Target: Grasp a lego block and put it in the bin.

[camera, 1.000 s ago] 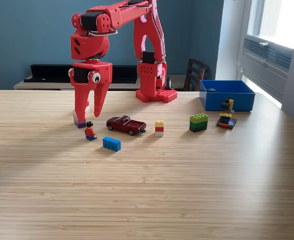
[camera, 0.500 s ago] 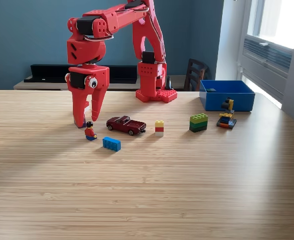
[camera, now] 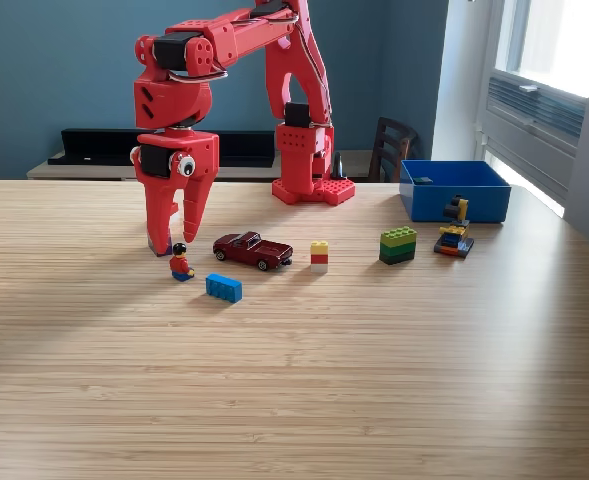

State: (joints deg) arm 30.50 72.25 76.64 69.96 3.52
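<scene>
A: The gripper (camera: pixel 174 238)?
B: Down at the table (camera: pixel 294 400), jaws partly open in front of a small block (camera: pixel 158 247) that is mostly hidden; I cannot tell whether they touch it.
A: And from the car (camera: pixel 252 249)?
B: Nearer: a blue brick (camera: pixel 224 288). Further back, to the exterior view's right: the bin (camera: pixel 454 190).

Taking the toy car (camera: pixel 252 250) as landmark in the exterior view: a figure (camera: pixel 181 263) stands just left of it, a brick (camera: pixel 224 288) lies in front, a small stack (camera: pixel 319 256) just right. Farther right sits another stack (camera: pixel 397 245), then a small model (camera: pixel 454 241); the bin (camera: pixel 454 190) is behind that.
</scene>
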